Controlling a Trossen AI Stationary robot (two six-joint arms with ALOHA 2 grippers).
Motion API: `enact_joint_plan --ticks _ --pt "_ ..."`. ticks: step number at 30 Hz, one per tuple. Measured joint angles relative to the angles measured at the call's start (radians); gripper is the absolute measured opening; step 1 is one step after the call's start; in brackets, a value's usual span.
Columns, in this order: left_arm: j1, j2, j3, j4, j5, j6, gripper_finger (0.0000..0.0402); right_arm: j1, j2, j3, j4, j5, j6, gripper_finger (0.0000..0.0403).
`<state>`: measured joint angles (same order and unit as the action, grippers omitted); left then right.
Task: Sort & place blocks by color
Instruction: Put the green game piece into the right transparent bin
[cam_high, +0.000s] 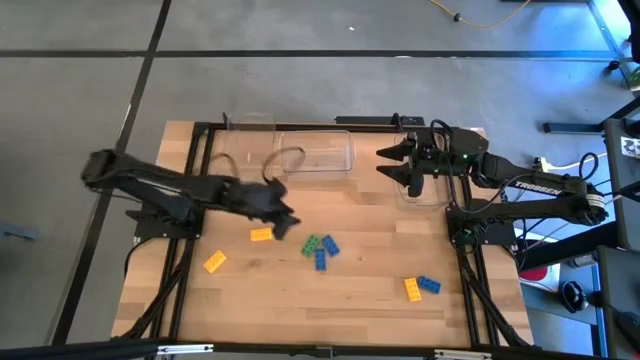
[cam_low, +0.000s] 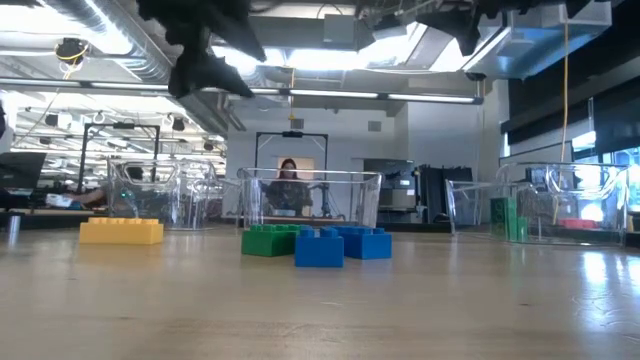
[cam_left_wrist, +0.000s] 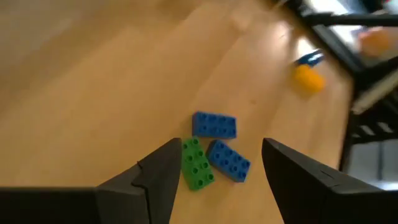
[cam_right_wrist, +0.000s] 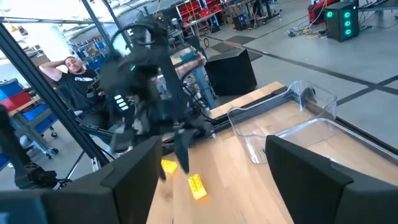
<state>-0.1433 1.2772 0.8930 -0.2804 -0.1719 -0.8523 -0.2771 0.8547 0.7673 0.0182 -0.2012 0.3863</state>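
Near the table's middle lie a green block (cam_high: 311, 244) and two blue blocks (cam_high: 329, 245) (cam_high: 320, 260) close together, flat on the wood. In the left wrist view they show as green (cam_left_wrist: 197, 163) and blue (cam_left_wrist: 214, 124) (cam_left_wrist: 229, 160). My left gripper (cam_high: 285, 222) hangs open above and just left of this cluster, tilted down toward it, touching nothing. A yellow block (cam_high: 261, 234) lies beside it, and another yellow block (cam_high: 214, 262) farther left. A yellow (cam_high: 412, 290) and blue (cam_high: 429, 285) pair sits near the front right. My right gripper (cam_high: 392, 160) waits open at the far right, high up.
Clear plastic bins stand along the far edge: one (cam_high: 315, 152) at the middle, another beside it to the left, and one (cam_high: 430, 188) under the right arm. Bare wood lies between the block groups. A person sits in the room beyond the table (cam_low: 289, 180).
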Motion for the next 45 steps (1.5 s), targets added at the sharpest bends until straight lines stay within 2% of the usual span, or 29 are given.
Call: enact_joint_plan --ticks 5,9,16,23,28,34,41,45 --pt "-0.071 0.251 0.166 -0.099 -0.073 -0.171 0.0215 0.0 0.0 0.0 -0.018 0.0 -0.002 0.0288" --pt "-0.092 0.421 0.263 -0.137 -0.079 -0.222 0.0215 0.0 0.001 0.0 -0.038 0.031 -0.002 0.0288" --pt "-0.098 0.596 0.331 -0.162 -0.046 -0.268 0.0215 0.0 0.004 0.0 -0.069 0.037 -0.024 0.0288" --pt "-0.097 0.635 0.333 -0.174 -0.111 -0.275 0.0215 0.0 0.004 0.0 -0.069 0.051 -0.026 0.0288" --pt "-0.097 0.653 0.334 -0.164 -0.115 -0.264 0.0215 0.0 0.008 0.0 -0.069 0.051 -0.027 0.0288" --pt "-0.1 0.695 0.335 -0.157 -0.068 -0.255 0.0215 0.0 0.007 0.0 -0.066 0.051 -0.026 0.0288" --pt "-0.108 0.699 0.334 -0.172 -0.069 -0.212 0.0215 0.0 0.007 0.0 -0.066 0.051 -0.012 0.0288" --pt "-0.102 0.687 0.333 -0.24 -0.059 -0.156 0.0193 0.0 0.007 0.0 -0.066 0.052 -0.004 0.0288"
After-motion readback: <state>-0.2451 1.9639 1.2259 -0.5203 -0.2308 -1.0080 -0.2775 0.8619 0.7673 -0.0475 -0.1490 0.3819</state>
